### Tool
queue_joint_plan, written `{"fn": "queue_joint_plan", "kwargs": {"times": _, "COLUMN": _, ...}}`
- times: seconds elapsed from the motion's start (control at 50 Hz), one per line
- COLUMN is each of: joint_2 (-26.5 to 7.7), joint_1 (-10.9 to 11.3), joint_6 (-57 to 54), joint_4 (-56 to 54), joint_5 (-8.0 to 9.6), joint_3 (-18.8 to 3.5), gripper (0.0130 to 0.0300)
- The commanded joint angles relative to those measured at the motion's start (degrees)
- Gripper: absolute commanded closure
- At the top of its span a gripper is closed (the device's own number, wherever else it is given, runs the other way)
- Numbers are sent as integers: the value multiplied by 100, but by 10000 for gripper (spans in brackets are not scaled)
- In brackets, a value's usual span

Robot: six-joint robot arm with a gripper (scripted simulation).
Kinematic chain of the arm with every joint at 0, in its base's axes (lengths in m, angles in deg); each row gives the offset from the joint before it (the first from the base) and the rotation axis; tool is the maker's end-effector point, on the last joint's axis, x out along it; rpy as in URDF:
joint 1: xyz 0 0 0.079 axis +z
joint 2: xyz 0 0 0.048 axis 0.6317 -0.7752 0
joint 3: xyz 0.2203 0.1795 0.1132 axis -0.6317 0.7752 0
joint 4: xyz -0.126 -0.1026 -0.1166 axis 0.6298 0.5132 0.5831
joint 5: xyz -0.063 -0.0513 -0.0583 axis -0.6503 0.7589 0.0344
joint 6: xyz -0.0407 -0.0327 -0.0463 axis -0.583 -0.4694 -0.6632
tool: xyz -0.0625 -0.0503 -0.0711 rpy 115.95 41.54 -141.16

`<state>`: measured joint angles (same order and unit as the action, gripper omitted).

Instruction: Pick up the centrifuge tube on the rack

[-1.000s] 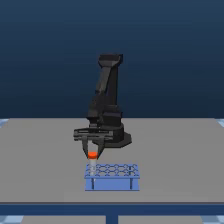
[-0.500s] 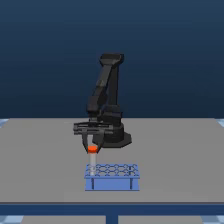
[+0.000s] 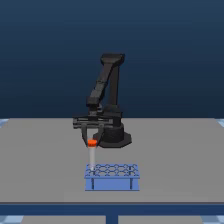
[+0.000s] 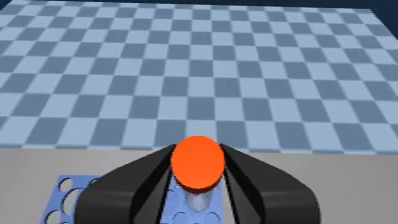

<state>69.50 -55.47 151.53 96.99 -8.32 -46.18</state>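
Observation:
The centrifuge tube [image 3: 92, 156] hangs upright, whitish with an orange-red cap, its lower end just above the rack's corner on the exterior view's left. My gripper [image 3: 92, 142] is shut on the tube at its cap. The light-blue rack [image 3: 112, 177] stands on the grey table in front of the arm's base, its top plate a grid of round holes. In the wrist view the orange cap of the centrifuge tube [image 4: 197, 163] sits between the two dark fingers [image 4: 124, 185], with the rack [image 4: 73, 196] below them.
The arm's black base [image 3: 114, 136] stands behind the rack on the grey table [image 3: 45, 160]. A blue-and-white checkered floor [image 4: 195, 75] lies beyond the table's edge in the wrist view.
The gripper has risen with the tube in it. The tube has lifted up out of the rack's hole; the rack has stayed in place.

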Motion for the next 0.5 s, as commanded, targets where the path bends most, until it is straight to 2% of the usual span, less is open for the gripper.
{"fn": "queue_joint_plan", "kwargs": {"times": 0.02, "joint_2": 46, "joint_1": 0, "joint_6": 550, "joint_4": 409, "joint_5": -22, "joint_3": -57, "gripper": 300}}
{"fn": "queue_joint_plan", "kwargs": {"times": 0.5, "joint_2": 239, "joint_1": 0, "joint_6": 2179, "joint_4": 1981, "joint_5": -191, "joint_3": -323, "gripper": 300}}
